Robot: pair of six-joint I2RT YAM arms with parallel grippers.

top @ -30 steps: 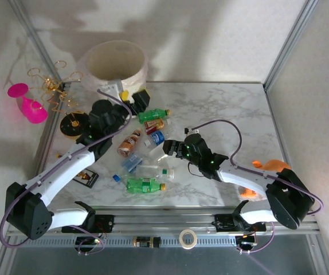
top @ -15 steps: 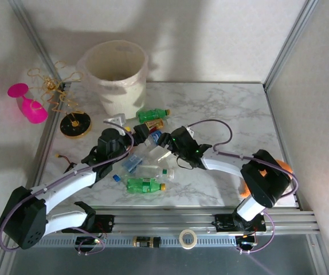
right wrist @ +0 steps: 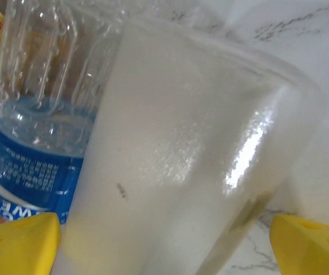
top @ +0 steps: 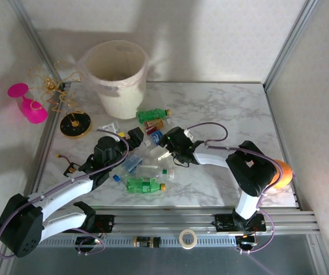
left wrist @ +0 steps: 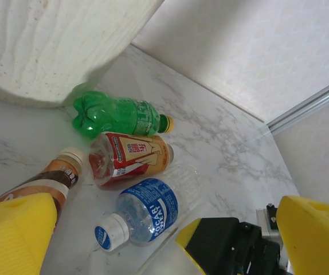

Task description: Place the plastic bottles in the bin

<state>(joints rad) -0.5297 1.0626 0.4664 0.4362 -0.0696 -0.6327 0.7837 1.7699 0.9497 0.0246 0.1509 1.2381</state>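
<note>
White marble surface (top: 227, 109): plastic bottles (top: 144, 185) cluster centrally, the cream bin (top: 118, 100) at 11 o'clock. Left fingers (left wrist: 15, 229) stand wide before a blue-labelled "POCARI SWEAT" bottle (left wrist: 144, 215). Right fingers (right wrist: 15, 240), wide, straddle a frosted bottle (right wrist: 181, 160).

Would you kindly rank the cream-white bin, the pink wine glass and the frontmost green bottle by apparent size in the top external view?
1. Cream-white round bin, clearly largest.
2. Pink wine glass and frontmost green plastic bottle look about equally long; I would not rank them.
</note>
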